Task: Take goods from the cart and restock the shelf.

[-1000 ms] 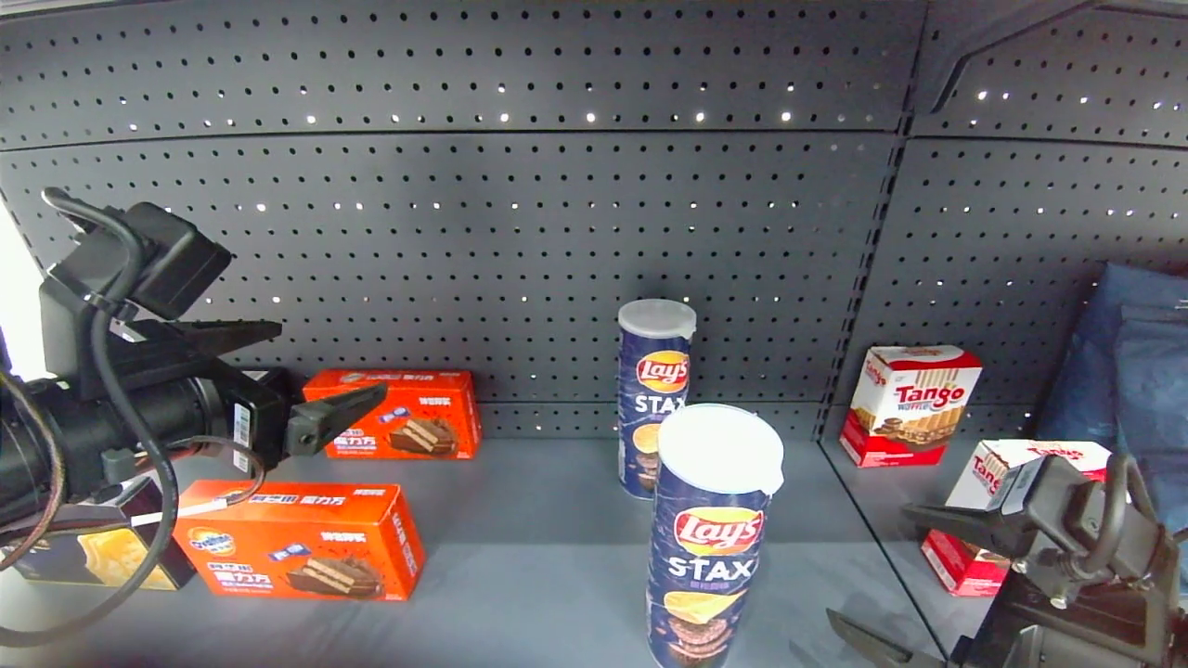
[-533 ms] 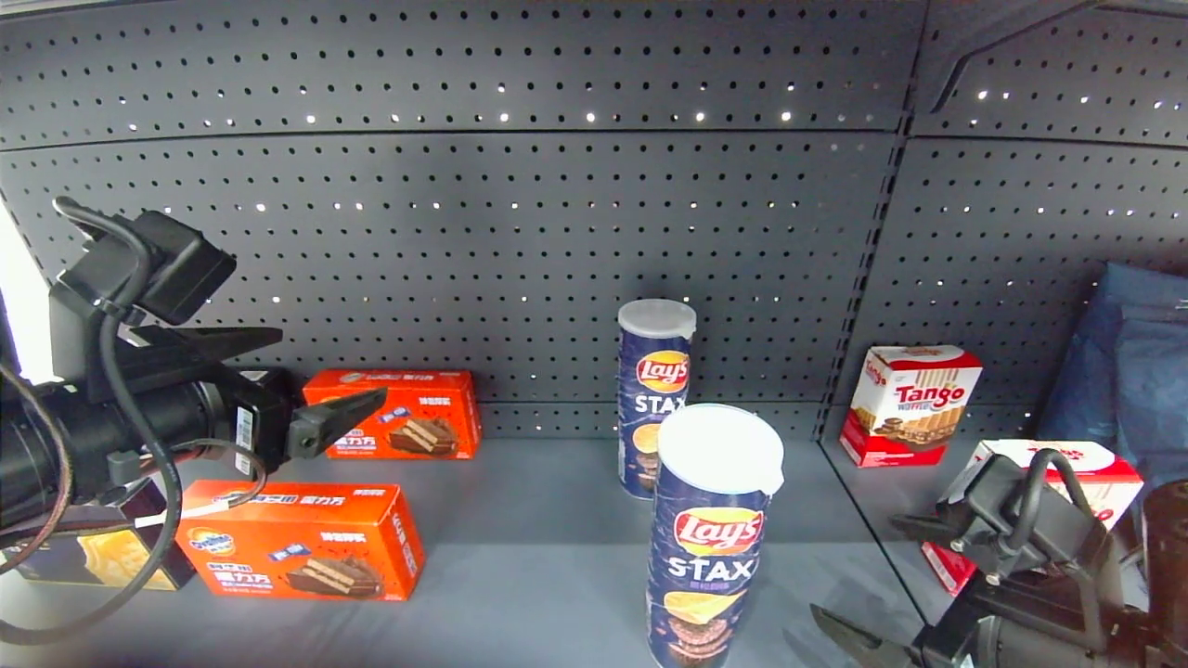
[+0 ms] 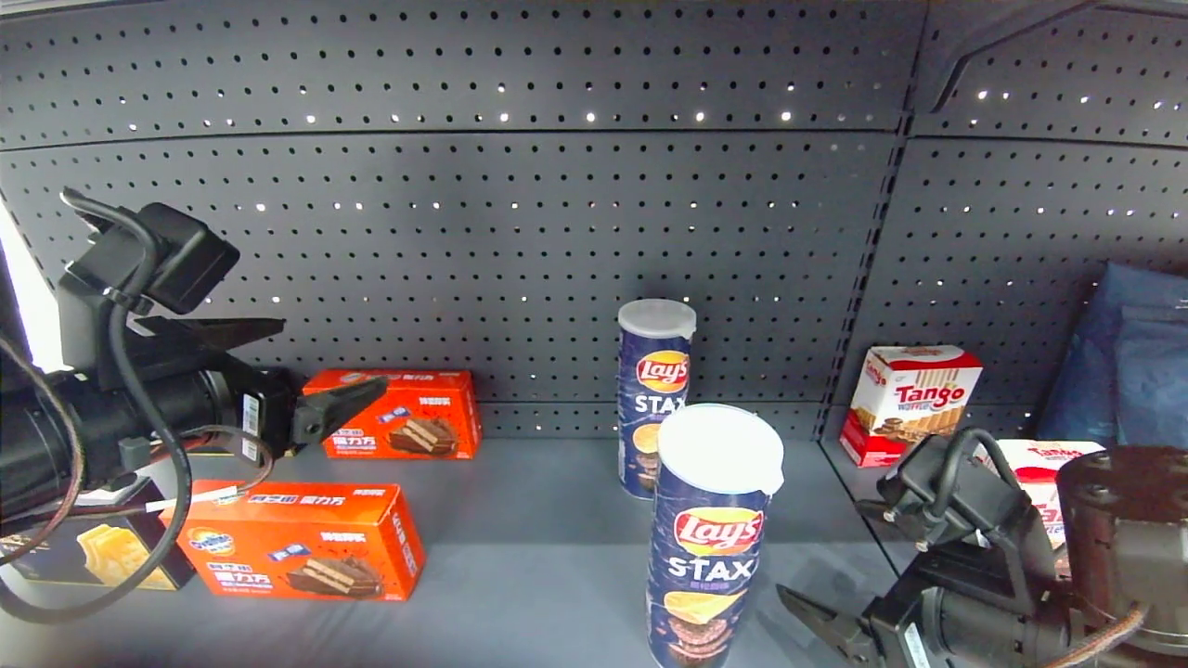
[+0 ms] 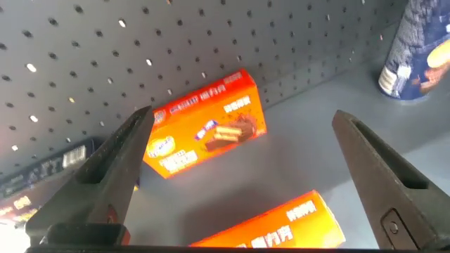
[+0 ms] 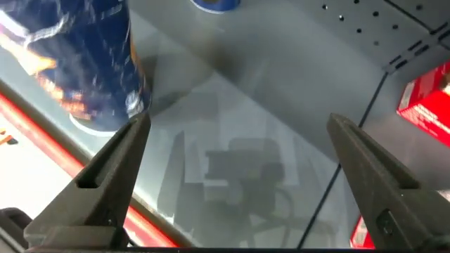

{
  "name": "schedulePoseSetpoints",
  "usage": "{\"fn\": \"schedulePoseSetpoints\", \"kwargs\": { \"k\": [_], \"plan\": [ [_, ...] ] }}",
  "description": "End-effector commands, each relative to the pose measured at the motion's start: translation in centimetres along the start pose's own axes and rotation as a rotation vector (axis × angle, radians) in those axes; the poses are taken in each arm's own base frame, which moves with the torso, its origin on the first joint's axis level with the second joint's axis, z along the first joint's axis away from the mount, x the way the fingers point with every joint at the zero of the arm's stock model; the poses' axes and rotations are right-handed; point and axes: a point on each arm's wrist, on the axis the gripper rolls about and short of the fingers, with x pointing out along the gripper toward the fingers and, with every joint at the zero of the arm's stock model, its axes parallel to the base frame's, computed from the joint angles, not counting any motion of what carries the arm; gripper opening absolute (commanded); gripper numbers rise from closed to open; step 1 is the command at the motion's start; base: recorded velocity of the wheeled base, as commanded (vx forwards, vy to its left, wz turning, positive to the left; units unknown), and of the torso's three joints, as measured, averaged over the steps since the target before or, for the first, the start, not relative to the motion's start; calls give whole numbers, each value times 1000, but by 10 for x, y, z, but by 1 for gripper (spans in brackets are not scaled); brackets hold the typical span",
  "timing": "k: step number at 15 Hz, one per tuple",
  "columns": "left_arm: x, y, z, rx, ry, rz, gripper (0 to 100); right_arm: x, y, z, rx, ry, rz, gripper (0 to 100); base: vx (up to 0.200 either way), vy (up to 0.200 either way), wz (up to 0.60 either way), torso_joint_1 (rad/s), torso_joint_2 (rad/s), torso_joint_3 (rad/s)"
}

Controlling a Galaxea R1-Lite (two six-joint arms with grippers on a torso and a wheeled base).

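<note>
Barely shifted over the last second, the left gripper (image 3: 329,357) hangs at the shelf's (image 3: 538,557) left end, while the right gripper (image 3: 821,549) has swung in from the right edge toward the cans. On the left, the fingers are spread wide and hold nothing; in the left wrist view (image 4: 242,116) the rear orange box (image 4: 207,123) stands beyond the gap, right beside the left finger in view and apart only from the right one. A dark box (image 3: 102,547) and the front orange box (image 3: 297,543) lie below that arm. At centre the rear can (image 3: 654,390) stands upright against the pegboard (image 3: 464,232), the front can (image 3: 715,529) upright near the shelf's edge. The right fingers are also spread and empty; the front can (image 5: 84,63) stands just beside one finger, outside the gap, not between them. A wafer box (image 3: 914,399) sits farther right. Restocking looks partly done: several goods stand on the shelf, neither gripper carries any, and another item has yet to be fetched from the cart.
</note>
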Motion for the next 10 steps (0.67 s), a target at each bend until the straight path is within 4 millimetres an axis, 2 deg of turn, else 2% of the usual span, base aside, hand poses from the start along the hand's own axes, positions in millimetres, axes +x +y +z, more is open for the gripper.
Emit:
{"fn": "schedulePoseSetpoints", "kwargs": {
  "k": [1,10],
  "plan": [
    [5,0,-3,-2,13,-3,100,9,2,2,-7,14,3,100,0,0,0,0,0,0],
    [6,-1,-7,-3,25,-6,100,23,6,10,-11,15,8,100,0,0,0,0,0,0]
  ]
}}
